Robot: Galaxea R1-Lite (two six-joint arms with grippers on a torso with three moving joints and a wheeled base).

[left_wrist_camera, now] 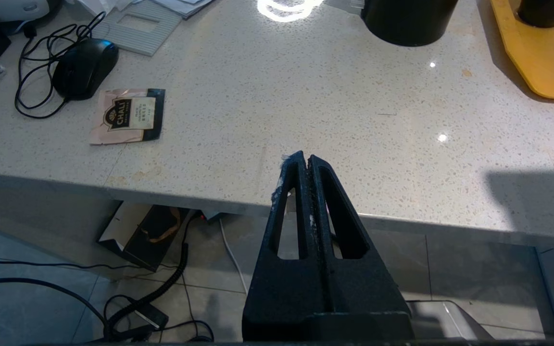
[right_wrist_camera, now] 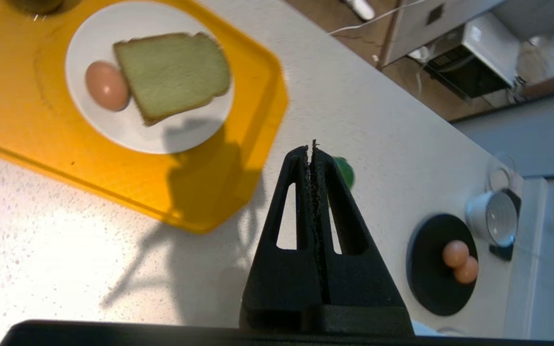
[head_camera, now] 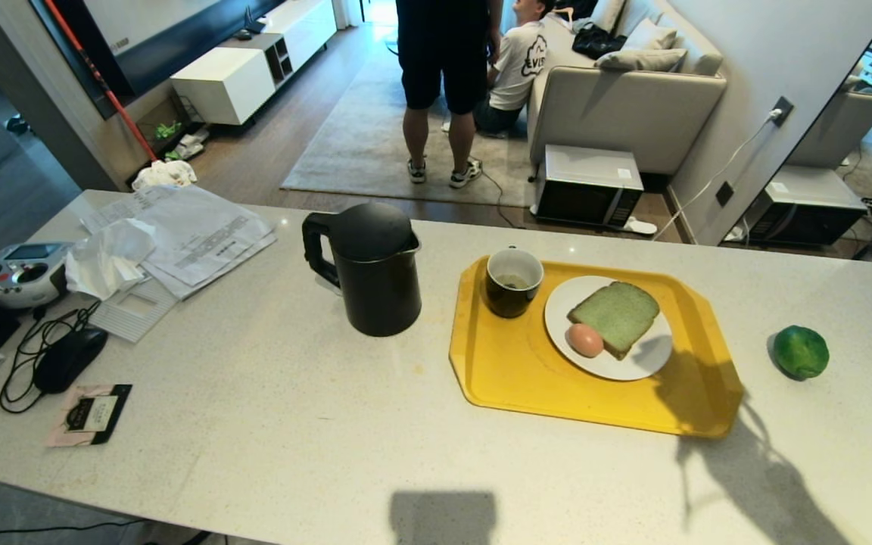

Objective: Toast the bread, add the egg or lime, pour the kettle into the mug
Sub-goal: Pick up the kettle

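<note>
My left gripper point(left_wrist_camera: 304, 161) hangs nearest me, over the front edge of the counter point(head_camera: 269, 424), fingers pressed flat together with nothing in them. My right gripper point(right_wrist_camera: 313, 153) is likewise fully closed and empty, held high above the counter off the right corner of the yellow tray point(head_camera: 512, 371), pointing down with the lime point(right_wrist_camera: 345, 171) peeking out just behind its tips. Neither arm shows from my head, only a shadow falling across the tray's right end.

Further out, the tray carries a white plate point(head_camera: 618, 367). On it the bread point(head_camera: 616, 316) lies flat with the egg point(head_camera: 584, 340) touching its near left edge, so I judge the bread and egg steps done. The lime point(head_camera: 801, 352) sits apart on the bare counter to the right of the tray, not needed if the egg counts.

The mug point(head_camera: 513, 281) stands upright in the tray's far left corner, something pale lying in its bottom. The kettle point(head_camera: 369, 266) stands upright just left of the tray, lid on. Pouring looks to be what remains, and that would fall to an arm now nowhere near the handle.
</note>
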